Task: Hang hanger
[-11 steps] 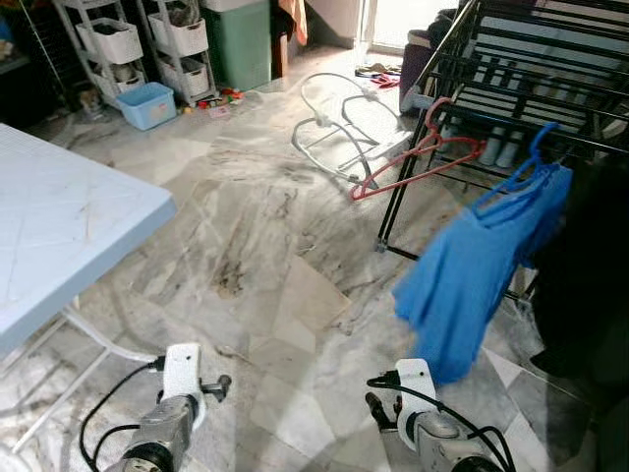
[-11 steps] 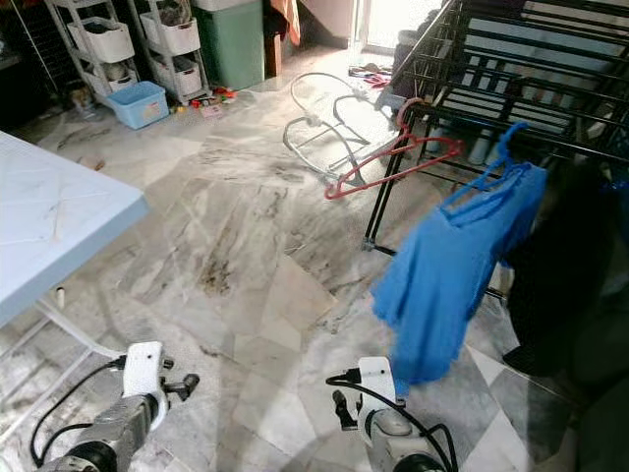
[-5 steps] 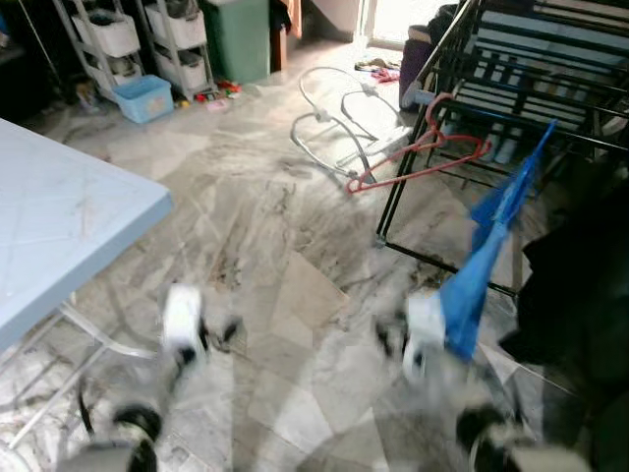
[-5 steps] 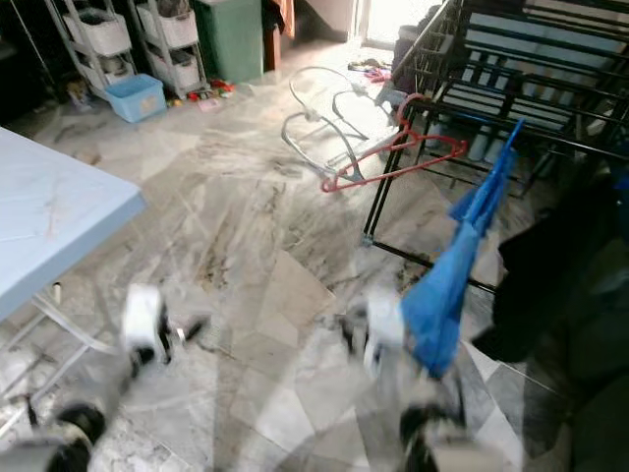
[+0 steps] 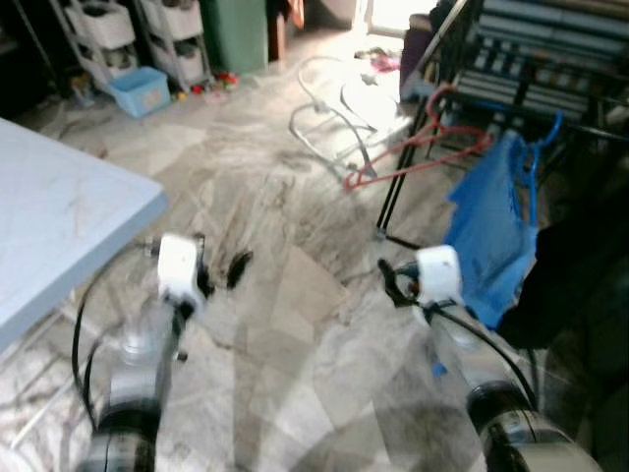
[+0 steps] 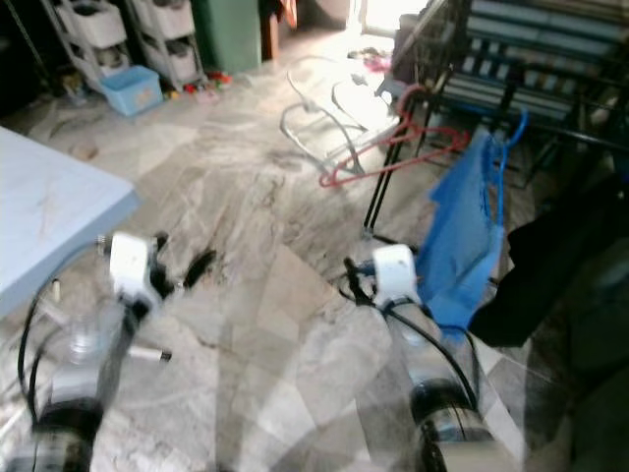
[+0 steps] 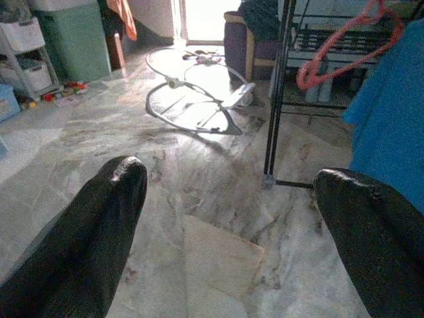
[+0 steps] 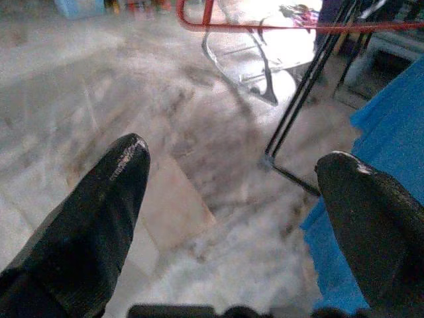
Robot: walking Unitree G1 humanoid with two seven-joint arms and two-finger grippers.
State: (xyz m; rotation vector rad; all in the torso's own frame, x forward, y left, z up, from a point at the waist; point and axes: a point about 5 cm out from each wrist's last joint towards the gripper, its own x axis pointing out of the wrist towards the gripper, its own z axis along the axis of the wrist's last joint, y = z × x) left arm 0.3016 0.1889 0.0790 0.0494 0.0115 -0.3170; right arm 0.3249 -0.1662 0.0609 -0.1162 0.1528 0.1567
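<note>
Both arms are raised in front of the robot, over the marbled floor [image 5: 285, 295]. The left tool [image 7: 225, 218] is standing with its fingers wide apart, nothing between them. The right tool [image 8: 232, 218] is likewise spread and empty, sitting just beside the blue shirt [image 5: 491, 246].

The shirt is hanging on a blue hanger [image 5: 543, 133], whose hook is sitting over a dark bar of the black drying rack [image 5: 432, 128]. A red hanger [image 5: 418, 152], bare, is hanging on the same rack, to the robot's left of the blue one. A pale desk [image 5: 59, 236] is standing off to the robot's left.

Judgement: the blue hanger appears already hung, so the step looks near its end.

Risks from here:
- The right tool is close to the shirt hem; a finger catching the cloth could be dragging the hook off the bar.
- How securely the hook is seated I cannot tell, as the head views are blurring.
- The rack's foot is near the right arm's path; a knock could be shaking both hangers loose.

Writing or labels: none legible anywhere.
</note>
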